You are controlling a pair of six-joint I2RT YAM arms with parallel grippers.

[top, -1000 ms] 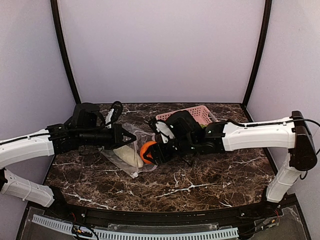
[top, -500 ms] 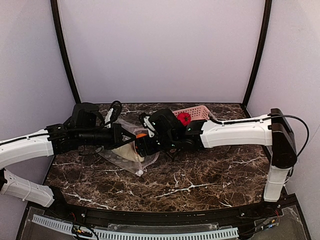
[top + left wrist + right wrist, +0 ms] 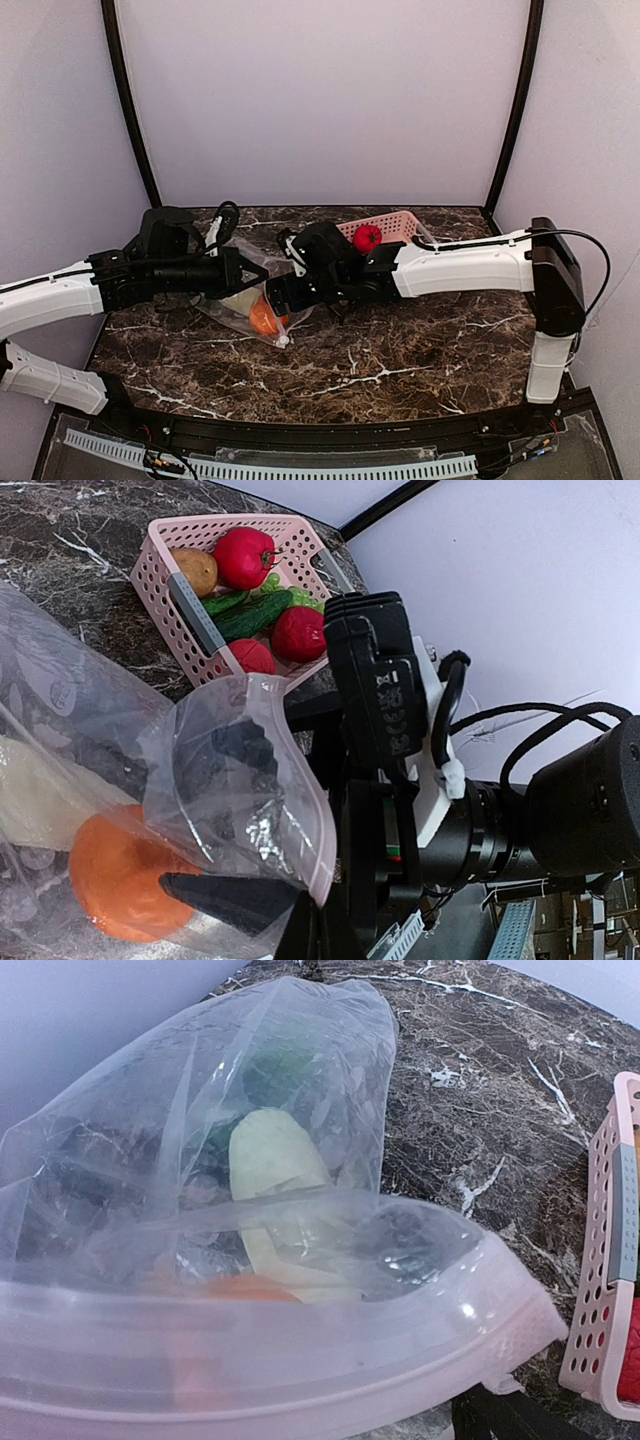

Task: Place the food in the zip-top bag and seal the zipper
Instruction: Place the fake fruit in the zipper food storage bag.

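Note:
The clear zip-top bag [image 3: 228, 308] lies at the left of the table. My left gripper [image 3: 260, 273] is shut on its pinkish zipper edge [image 3: 300, 780] and holds the mouth up; in the left wrist view it [image 3: 312, 925] shows at the bottom. My right gripper [image 3: 276, 296] reaches into the mouth, its two fingers [image 3: 235, 900] wide apart and empty. The orange fruit [image 3: 262, 318] lies loose inside the bag beside the cream-white vegetable [image 3: 270, 1160]. In the right wrist view the zipper strip [image 3: 400, 1360] hides my own fingers. The white slider [image 3: 282, 341] sits at the bag's near corner.
A pink slotted basket [image 3: 402, 222] stands behind my right arm. It holds red tomatoes [image 3: 245, 558], a brown potato-like piece [image 3: 195, 570] and green pieces [image 3: 255, 613]. Walls close the table on three sides.
My right gripper carried the orange fruit left into the bag's mouth and let it go; it now lies inside the bag. My left gripper kept its hold.

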